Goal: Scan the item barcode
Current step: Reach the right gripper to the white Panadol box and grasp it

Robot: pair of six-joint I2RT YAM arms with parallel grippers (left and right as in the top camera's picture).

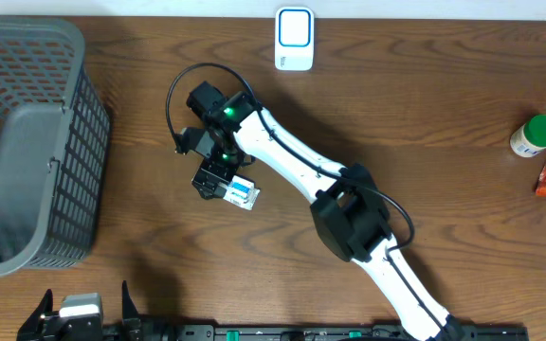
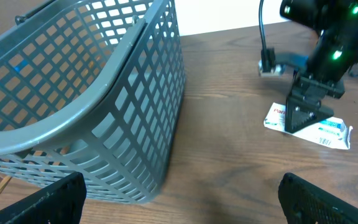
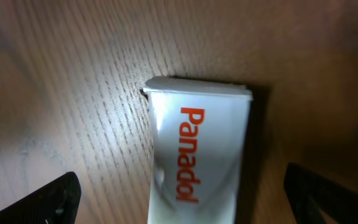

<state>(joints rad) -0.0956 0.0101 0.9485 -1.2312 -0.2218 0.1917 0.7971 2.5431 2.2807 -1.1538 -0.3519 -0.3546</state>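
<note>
The Panadol box lies flat on the table, directly beneath the right gripper. Its fingers are spread wide, 1 on each side of the box, holding nothing. The box's long axis runs across the closing line, so you would grip its narrow width. The left gripper, also spread, sits well apart. The grey basket shows no item inside. The white device, probably the scanner, stands beyond the box.

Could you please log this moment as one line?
right fingers: open, over Panadol box | left fingers: open, near basket | box: on table
</note>
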